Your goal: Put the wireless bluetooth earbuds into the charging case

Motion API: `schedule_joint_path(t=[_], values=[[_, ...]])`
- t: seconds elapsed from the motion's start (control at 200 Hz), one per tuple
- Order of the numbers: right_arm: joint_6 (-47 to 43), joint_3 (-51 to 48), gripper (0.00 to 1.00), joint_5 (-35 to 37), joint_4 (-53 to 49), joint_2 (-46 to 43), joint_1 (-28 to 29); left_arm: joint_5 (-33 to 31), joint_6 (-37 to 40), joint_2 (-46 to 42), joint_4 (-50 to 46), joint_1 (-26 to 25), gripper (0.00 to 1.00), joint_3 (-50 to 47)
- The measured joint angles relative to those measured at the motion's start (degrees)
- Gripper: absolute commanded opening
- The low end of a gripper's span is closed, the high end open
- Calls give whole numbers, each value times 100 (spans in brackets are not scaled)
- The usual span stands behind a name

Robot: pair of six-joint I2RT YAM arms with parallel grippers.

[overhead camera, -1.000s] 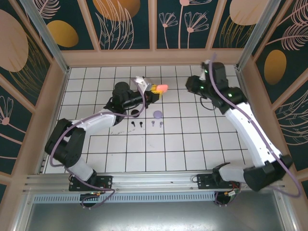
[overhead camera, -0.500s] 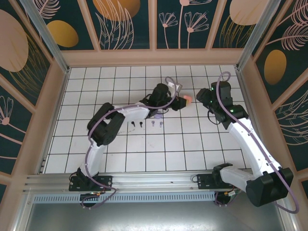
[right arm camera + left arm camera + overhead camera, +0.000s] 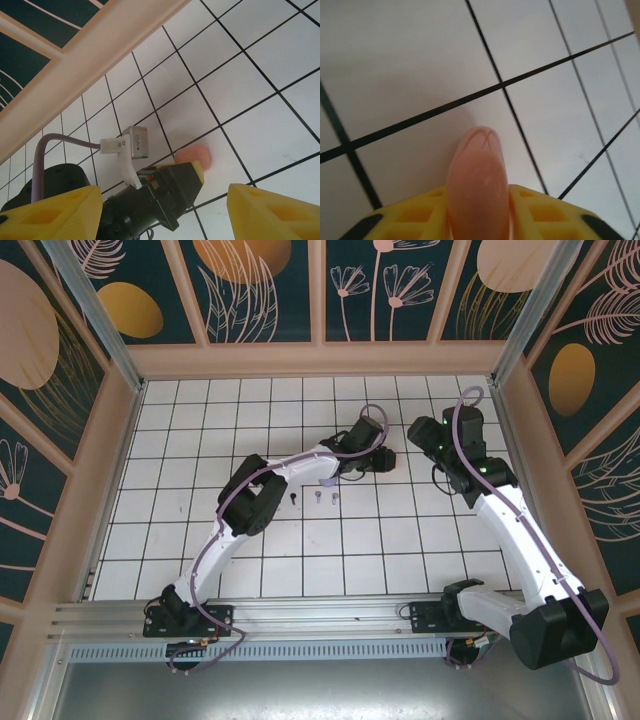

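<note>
- Left fingers point(image 3: 415, 220): narrow, closed against both sides of the coral-pink case point(image 3: 477, 170). The case's free end is close over the desk point(image 3: 200, 440). Its contents cannot be told.
- Right fingers point(image 3: 55, 215): wide apart, nothing between them, just right of the case and facing it.
- Change: a second ago the case was held well to the left of here. The left arm point(image 3: 300, 462) has since stretched out rightward.
- Earbuds point(image 3: 316, 497): one black and two lilac, in a row on the desk, left of the case and nearer the arm bases.
</note>
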Motion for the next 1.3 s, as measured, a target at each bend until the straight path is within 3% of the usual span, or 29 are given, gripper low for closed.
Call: schedule_joint_path(t=[0.13,0.415,0.57,0.716,0.836,0.986,1.301], values=[[-9,4,71,-42,39,26,-13,-221,140,0,-345,0,51,4],[-26,13,72,-39,37,33,-20,-824,686,-345,-498,-68,65,-284],[-26,13,72,-39,37,33,-20,-1246,973,-1139,-485,11,67,-719],[-116,52,72,-92,33,136,81,-1681,1217,-2511,-72,179,71,-1650],[-212,328,72,-190,2,776,455,-2061,1419,-3700,498,448,78,-2533],[-238,887,72,-186,-138,1987,1169,-2603,1714,-4649,1051,787,99,-3392],[39,2533,73,-144,-839,4415,2068,-3609,1961,-5276,1556,1084,99,-4625]])
